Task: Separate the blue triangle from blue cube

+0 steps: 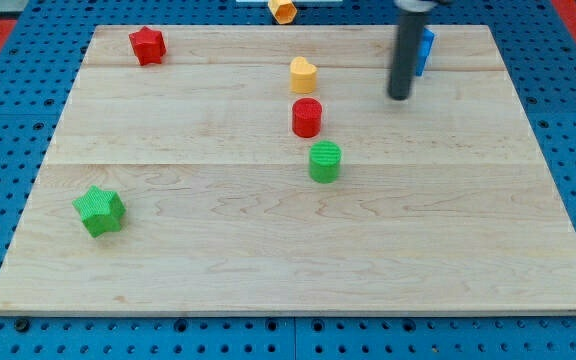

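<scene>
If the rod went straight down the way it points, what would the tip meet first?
The bare wooden board: my tip already sits at its surface, at the view's upper right. A blue block, mostly hidden behind the rod, lies just above and right of it; contact is unclear.

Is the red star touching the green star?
No, the red star sits near the board's top left corner, while the green star lies far below it, near the bottom left.

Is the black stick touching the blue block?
Cannot tell. In the camera view, the rod hides most of the blue block; my tip sits just below-left of it, so no contact or gap shows plainly.
</scene>
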